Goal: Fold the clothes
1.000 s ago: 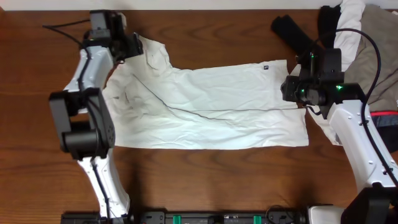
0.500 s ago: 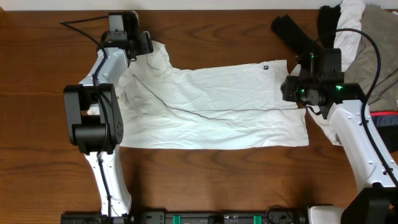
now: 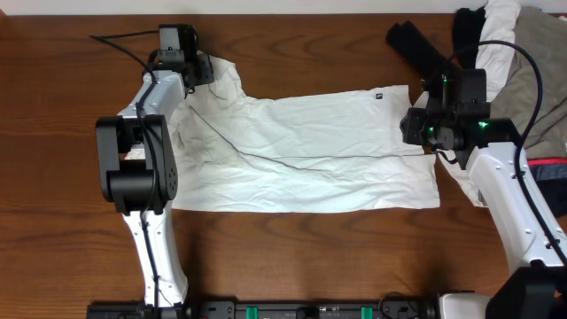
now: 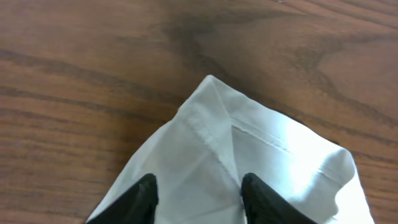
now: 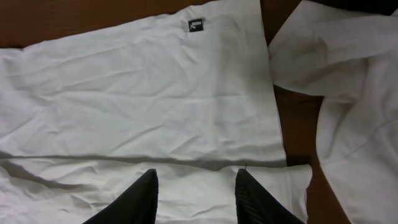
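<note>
A large white shirt (image 3: 301, 151) lies spread across the wooden table, its lower half folded up along a crease. My left gripper (image 3: 207, 71) is at the shirt's back left sleeve. In the left wrist view its fingers (image 4: 144, 194) stand apart over the sleeve's pointed corner (image 4: 249, 149), with cloth lying between them. My right gripper (image 3: 410, 125) hovers at the shirt's right edge. In the right wrist view it (image 5: 196, 193) is open above the folded layer (image 5: 155, 93), near the hem and a small black label (image 5: 195, 25).
More clothes are heaped at the back right: a black piece (image 3: 418, 46), a grey-khaki one (image 3: 542, 84) and a white one (image 3: 496, 27). A white garment (image 5: 348, 93) lies just right of the shirt's hem. A red band (image 3: 547, 168) shows at the right edge.
My left arm has come down onto the sleeve corner, and its fingers have drawn closer together. The right arm and the shirt have not moved.
</note>
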